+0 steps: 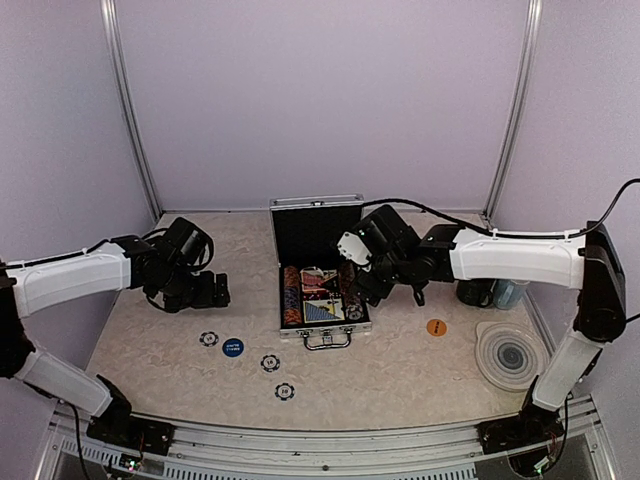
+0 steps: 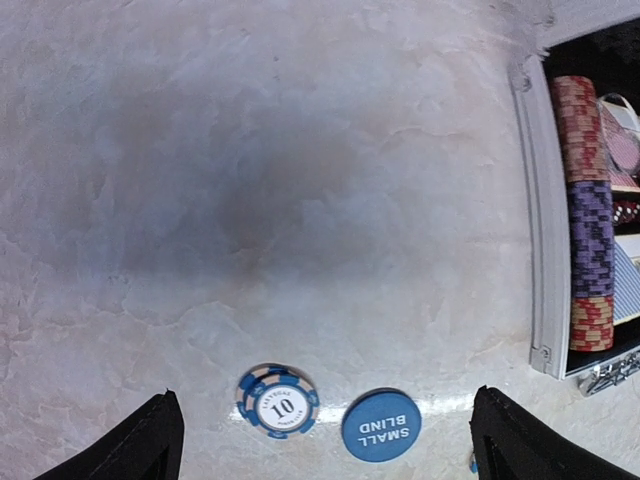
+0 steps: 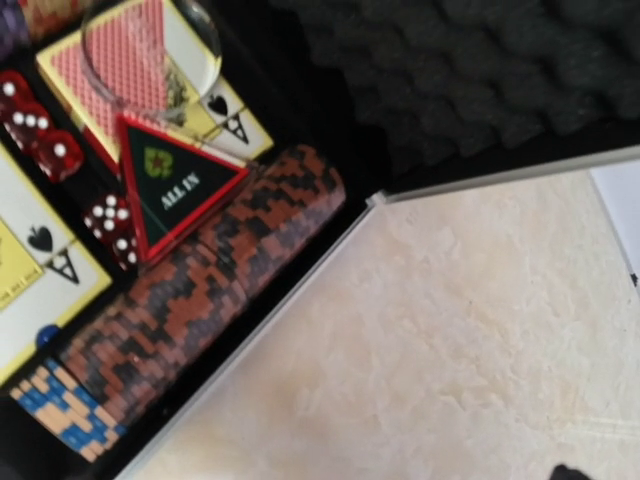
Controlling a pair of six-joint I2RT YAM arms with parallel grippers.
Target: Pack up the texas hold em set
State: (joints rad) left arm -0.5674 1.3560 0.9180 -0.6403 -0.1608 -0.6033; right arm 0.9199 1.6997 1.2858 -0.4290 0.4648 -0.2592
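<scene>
Nearest the arm bases in the top view, three loose chips (image 1: pixel 285 391) lie scattered on the marbled table (image 1: pixel 420 375), with a blue button (image 1: pixel 233 347) among them. An orange button (image 1: pixel 436 327) sits well apart on the right, near the grey ringed coaster (image 1: pixel 508 354). Further back the silver case (image 1: pixel 326 336) stands open at the table's middle, lid upright, with chip rows and card decks inside.

The left gripper (image 1: pixel 215 290) hovers left of the case. Only its wrist camera shows its fingers (image 2: pixel 140 445) spread wide with nothing between them. That camera also makes the button's lettering legible as SMALL BLIND, with a blue-and-white 10 chip (image 2: pixel 278 401) beside it.

The right gripper (image 1: pixel 362 288) hangs over the case's right side. Its wrist view alone reveals the black ALL IN triangle (image 3: pixel 175 190) resting on a red-and-black chip row (image 3: pixel 210 285), red dice (image 3: pixel 30 118), a red-backed deck (image 3: pixel 150 100) and the ribbed foam lid lining (image 3: pixel 480 70).

Its fingers are almost wholly out of frame, but they stand wide open. Two mugs (image 1: pixel 482 293) are partly hidden behind the right arm.
</scene>
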